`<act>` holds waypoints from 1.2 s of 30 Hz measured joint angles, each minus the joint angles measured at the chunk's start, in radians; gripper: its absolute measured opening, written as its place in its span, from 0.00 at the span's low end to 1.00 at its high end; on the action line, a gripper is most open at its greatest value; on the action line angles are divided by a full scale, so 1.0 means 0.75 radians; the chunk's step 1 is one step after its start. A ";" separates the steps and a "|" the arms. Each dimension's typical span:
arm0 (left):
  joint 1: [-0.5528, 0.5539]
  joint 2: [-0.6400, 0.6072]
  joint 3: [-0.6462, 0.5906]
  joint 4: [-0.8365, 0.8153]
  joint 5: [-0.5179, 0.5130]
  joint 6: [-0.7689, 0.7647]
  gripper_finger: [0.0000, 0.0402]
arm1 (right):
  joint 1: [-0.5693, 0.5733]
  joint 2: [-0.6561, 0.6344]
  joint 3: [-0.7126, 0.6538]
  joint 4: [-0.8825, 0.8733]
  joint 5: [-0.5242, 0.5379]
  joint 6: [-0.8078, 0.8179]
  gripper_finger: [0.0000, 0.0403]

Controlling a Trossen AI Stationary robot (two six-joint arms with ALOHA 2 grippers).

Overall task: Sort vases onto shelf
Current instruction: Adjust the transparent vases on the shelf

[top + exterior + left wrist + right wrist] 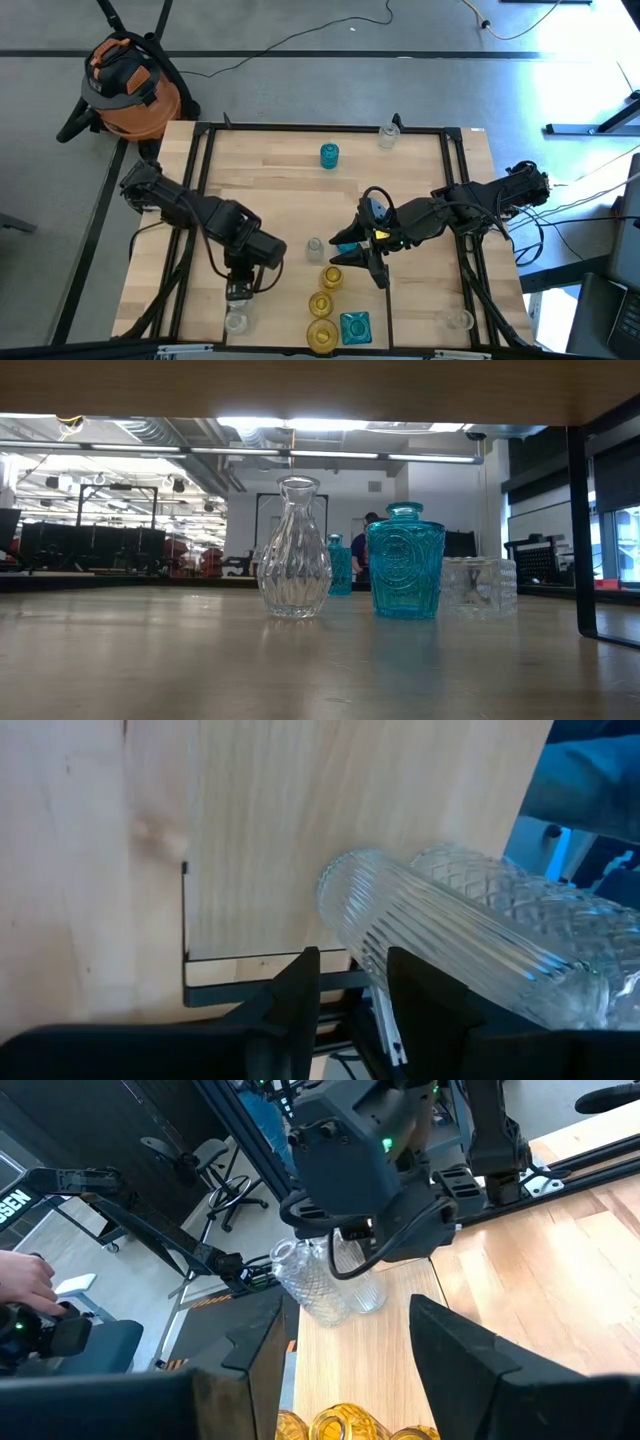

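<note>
- High view: the pale-wood shelf (270, 170) lies flat inside a black frame (200, 190). The left end effector (238, 292) sits at about 7 o'clock, pointing down at a clear vase (236, 320) near the front edge. From here I cannot tell whether it grips that vase.
- The right end effector (352, 262) is near the centre, leaning toward 8 o'clock, its fingers apart with nothing between them.
- Just below it stand three amber vases (322, 305) in a column, with a square teal vase (354, 326) beside the lowest.
- A round teal vase (329, 155) stands at 12 o'clock, a clear one (388, 134) at 1 o'clock, another clear one (459, 319) at 5 o'clock.
- An orange shop vacuum (125, 88) sits on the floor at 10 o'clock.
- Low view: a clear fluted vase (295, 550) stands upright at centre, a teal jar (405, 562) just right of it, a clear square vase (480, 587) beyond.
- Left wrist view: the left end effector's dark fingers (300, 995) are part open near a ribbed clear vase (420, 935); a diamond-patterned clear vase (510, 900) touches it.
- Right wrist view: the right end effector's fingers (470, 1360) stand open and empty, above amber vases (340, 1425). Two clear vases (325, 1285) sit under the left arm (370, 1170).
- A person's hand (25, 1280) shows at the edge, off the table.
</note>
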 joint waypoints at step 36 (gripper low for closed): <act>-0.026 -0.001 0.000 0.093 -0.048 -0.035 0.28 | 0.000 0.000 0.000 -0.006 0.051 -0.014 0.44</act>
